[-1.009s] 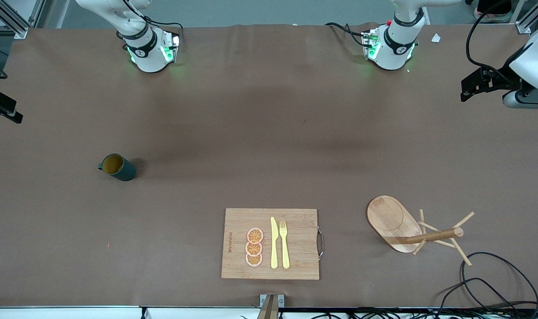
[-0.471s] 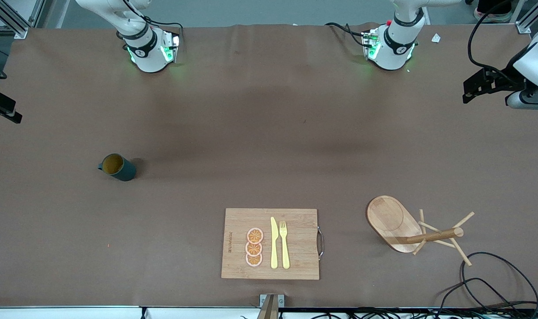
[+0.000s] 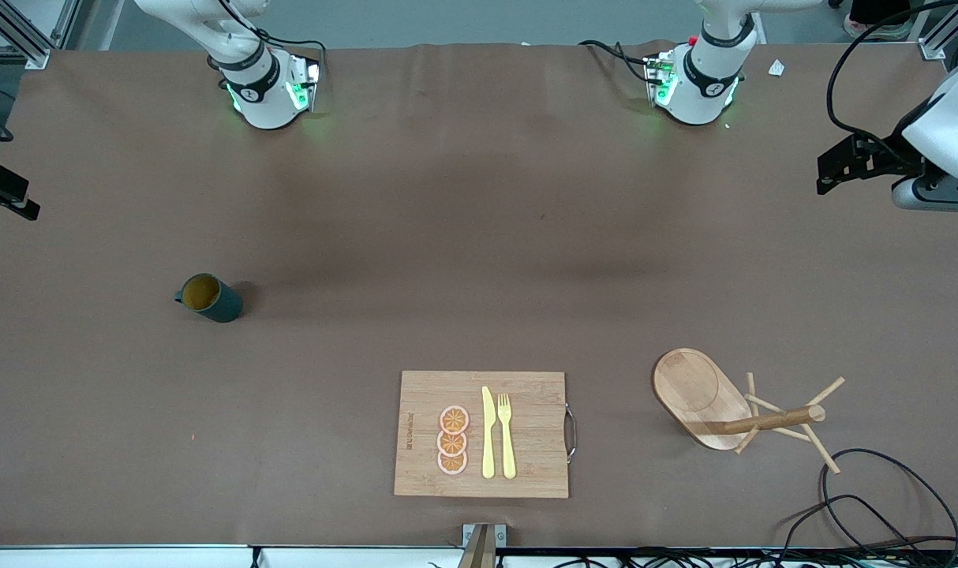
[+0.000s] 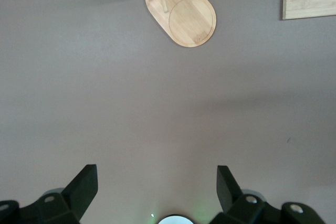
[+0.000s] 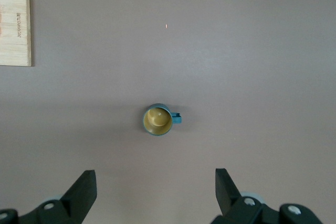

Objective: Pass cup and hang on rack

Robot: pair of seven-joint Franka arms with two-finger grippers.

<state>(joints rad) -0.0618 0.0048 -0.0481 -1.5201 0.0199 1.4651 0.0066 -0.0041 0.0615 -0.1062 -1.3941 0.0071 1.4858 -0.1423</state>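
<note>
**Both grippers hanging open, cup sitting untouched**

I am watching the brown table point(image 3: 479, 237) from the front camera. The bamboo cutting board point(image 3: 526, 394) is lying at 6 o'clock, carrying three orange slices point(image 3: 453, 440), a yellow knife point(image 3: 488, 432) and a fork point(image 3: 507, 434). The rack point(image 3: 704, 394) is standing at 4 o'clock, toward the left arm's end. The cup point(image 3: 209, 297) is sitting upright at 9 o'clock, toward the right arm's end. The left gripper point(image 4: 157, 192) is hanging over bare table near the rack, fingers spread wide, gripping nothing. The right gripper point(image 5: 156, 192) is hanging over bare table near the cup, likewise spread and empty.
</note>
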